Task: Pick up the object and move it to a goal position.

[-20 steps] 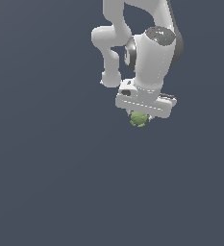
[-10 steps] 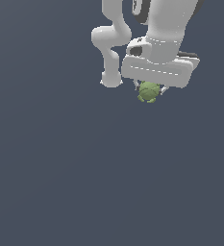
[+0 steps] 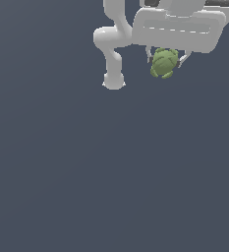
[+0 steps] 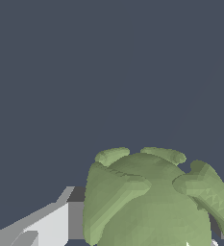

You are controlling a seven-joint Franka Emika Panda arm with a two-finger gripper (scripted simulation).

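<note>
Higher now: pincer-held [image 3: 166,60] knobbly green object [image 3: 164,63]

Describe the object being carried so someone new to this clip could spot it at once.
Find the white arm at the top of the exterior view and follow it to its wide gripper. The object hangs clamped beneath it: a small, lumpy, olive-green thing with rounded knobs, the only coloured item against white robot and grey background.

We see even, soft, flat rendered light in both views, with no glare or blur. The dark slate background carries no cast shadows, and edges stay sharp, slightly jagged, right to the frame corners.
</note>
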